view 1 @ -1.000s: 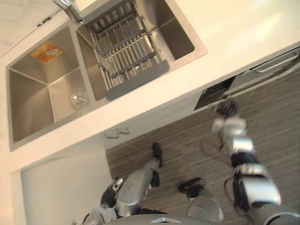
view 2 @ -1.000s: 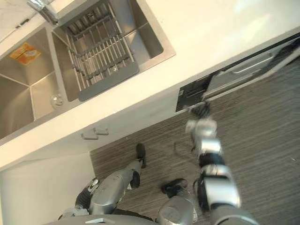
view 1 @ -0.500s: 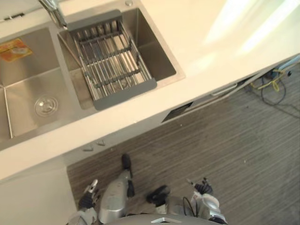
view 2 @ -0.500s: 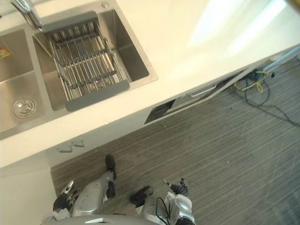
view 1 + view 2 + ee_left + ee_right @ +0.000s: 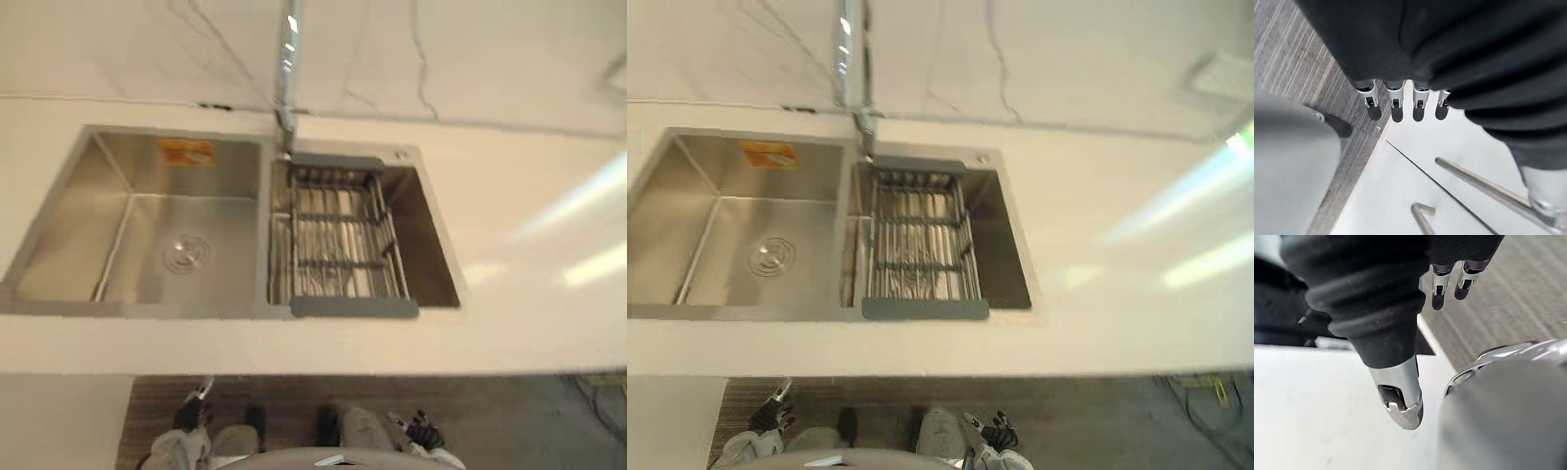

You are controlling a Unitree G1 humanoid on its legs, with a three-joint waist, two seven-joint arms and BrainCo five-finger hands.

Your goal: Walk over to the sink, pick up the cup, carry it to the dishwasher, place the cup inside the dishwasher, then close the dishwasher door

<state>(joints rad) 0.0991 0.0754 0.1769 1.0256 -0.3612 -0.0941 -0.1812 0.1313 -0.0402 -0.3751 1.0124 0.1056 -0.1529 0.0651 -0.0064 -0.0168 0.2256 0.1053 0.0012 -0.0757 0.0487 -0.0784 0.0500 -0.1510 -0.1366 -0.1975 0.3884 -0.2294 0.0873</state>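
Two basins to the sink (image 5: 88, 225), set into the worktop (image 5: 529, 264) toward its rear edge. Holds a drain (image 5: 185, 253) and an orange sticker (image 5: 186, 151) in the left basin, and a wire rack (image 5: 343, 250) with grey ends in the right basin. Too blurred among the bars to tell any contents. Cut off at top: faucet (image 5: 289, 59). Below the worktop's front edge, half cropped: left hand (image 5: 193, 413), fingers (image 5: 1396, 95) straight in a close row. Likewise right hand (image 5: 423, 431), loosely extended, thumb apart.

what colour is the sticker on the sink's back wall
Orange and yellow; the sticker shows best in the left eye view.

left basin (image 5: 225, 235) open from above | rack (image 5: 343, 250) spans right basin (image 5: 428, 245) (faucet (image 5: 287, 69) upright behind)
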